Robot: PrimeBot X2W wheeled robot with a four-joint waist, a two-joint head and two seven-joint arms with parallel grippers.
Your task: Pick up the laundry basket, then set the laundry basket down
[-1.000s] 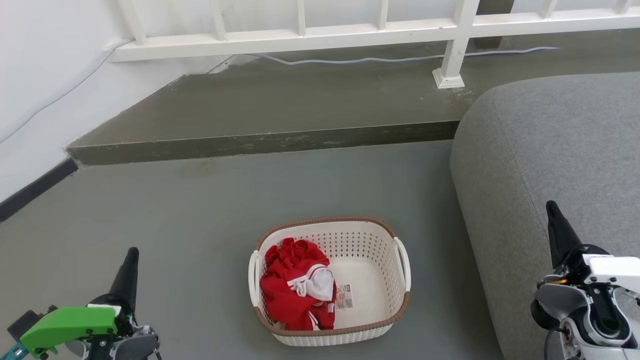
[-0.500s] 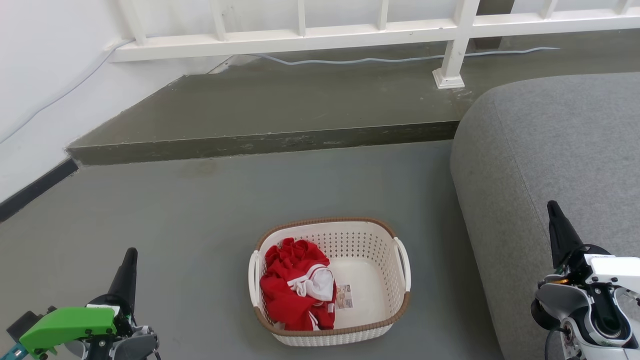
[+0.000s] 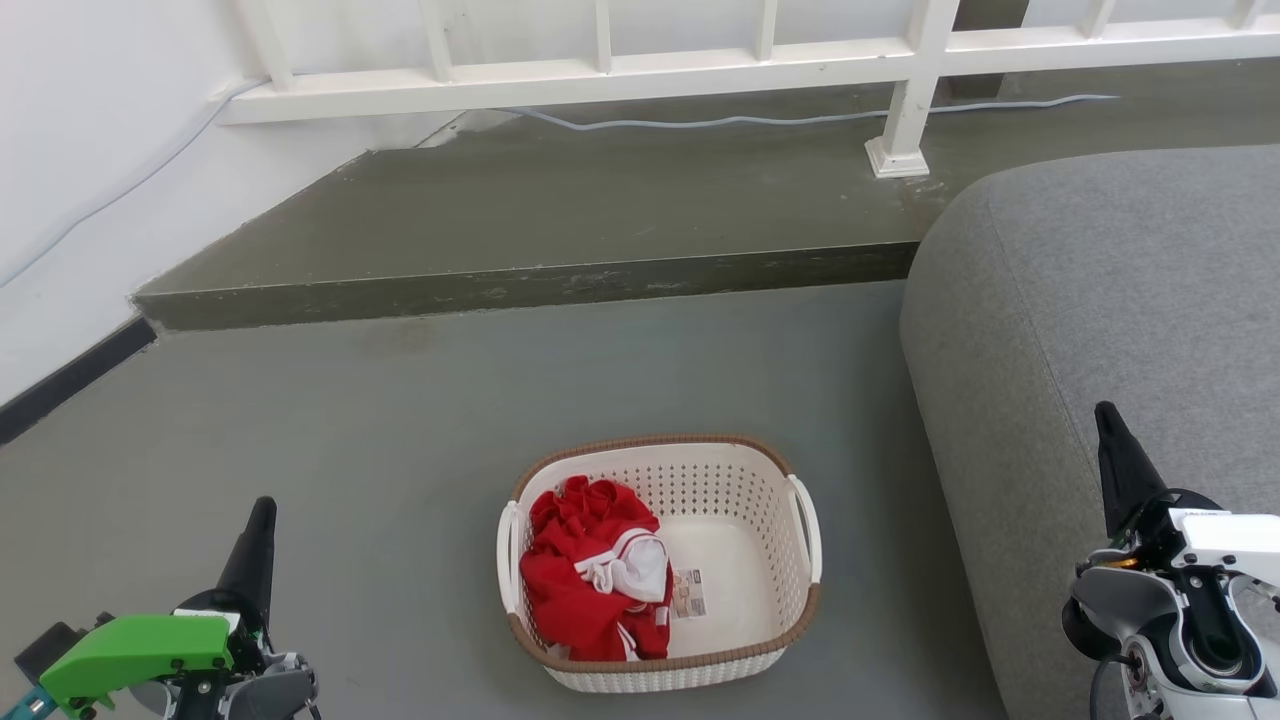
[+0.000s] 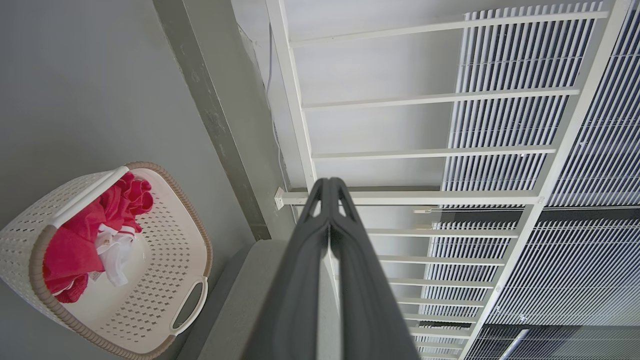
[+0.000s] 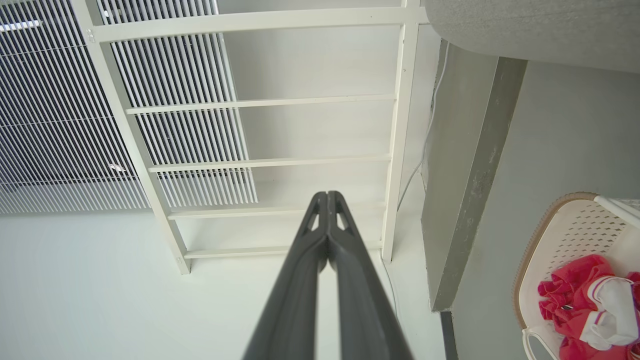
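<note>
Laundry basket (image 3: 720, 490) on floor (image 3: 400, 420) at 6 o'clock, red clothes (image 3: 580, 585) inside. L gripper (image 3: 262, 515) at 8, R gripper (image 3: 1106, 425) at 4; both clenched tight, empty, well apart from basket.

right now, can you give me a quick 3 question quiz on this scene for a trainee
1. True or false: the left gripper is clamped on a handle of the laundry basket.
2. What lies in the basket? A) red and white clothing B) a blue towel C) nothing
3. In the head view, what stands on the floor to the basket's right?

Key
1. False: it is shut on nothing, well apart from the basket.
2. A
3. The grey sofa.
</note>
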